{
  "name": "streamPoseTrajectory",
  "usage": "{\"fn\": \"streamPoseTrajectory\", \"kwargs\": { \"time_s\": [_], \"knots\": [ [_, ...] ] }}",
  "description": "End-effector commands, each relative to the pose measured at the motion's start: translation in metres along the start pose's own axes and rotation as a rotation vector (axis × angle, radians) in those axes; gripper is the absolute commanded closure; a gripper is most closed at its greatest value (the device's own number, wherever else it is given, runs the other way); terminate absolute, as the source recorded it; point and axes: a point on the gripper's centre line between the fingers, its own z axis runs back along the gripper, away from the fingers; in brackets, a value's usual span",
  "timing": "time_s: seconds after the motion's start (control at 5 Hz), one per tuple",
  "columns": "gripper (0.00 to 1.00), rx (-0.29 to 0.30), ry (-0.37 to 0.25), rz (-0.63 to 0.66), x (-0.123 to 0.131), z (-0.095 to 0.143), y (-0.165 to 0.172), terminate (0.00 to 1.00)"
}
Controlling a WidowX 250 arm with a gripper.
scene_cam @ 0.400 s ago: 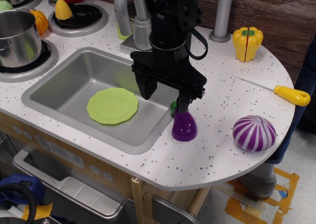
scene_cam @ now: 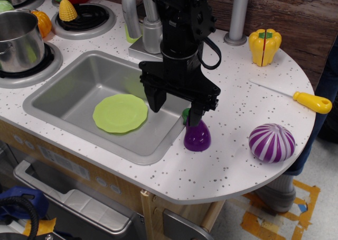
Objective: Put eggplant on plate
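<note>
On the far left of the counter we see a steel pot (scene_cam: 20, 39) on a burner, and behind it a toy corn (scene_cam: 67, 10) on another burner; they are well apart from our work. Next comes the sink (scene_cam: 68, 89), and the plate (scene_cam: 120, 113) lies flat on its bottom, toward the right side. It is bare, so we judge that the eggplant can go down there without pushing anything.

Above the right rim of the sink hangs our gripper (scene_cam: 175, 108). Its two fingers stand wide apart and hold nothing. The left finger is over the sink and the right finger (scene_cam: 196, 114) comes down just beside the green stem of the eggplant (scene_cam: 197, 135), maybe touching it; we cannot tell this surely. The eggplant lies on its side on the counter, near the right edge of the sink, and not yet on the plate. We think the fingers are spread in order to take the eggplant between them, but now they are too far left.

Further right lie a striped purple ball (scene_cam: 271, 142), a yellow pepper (scene_cam: 265, 46) and a yellow-handled knife (scene_cam: 312, 102), all well apart.
</note>
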Motion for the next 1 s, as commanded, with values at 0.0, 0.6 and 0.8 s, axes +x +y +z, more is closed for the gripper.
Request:
{"fn": "streamPoseTrajectory", "kwargs": {
  "time_s": [0.0,0.6,0.8],
  "knots": [
    [0.00,-0.039,-0.073,0.183,0.017,0.002,-0.019,0.00],
    [0.00,-0.093,-0.050,0.375,0.020,-0.016,-0.022,0.00],
    [0.00,-0.088,-0.033,0.398,0.014,-0.022,-0.021,0.00]
  ]
}}
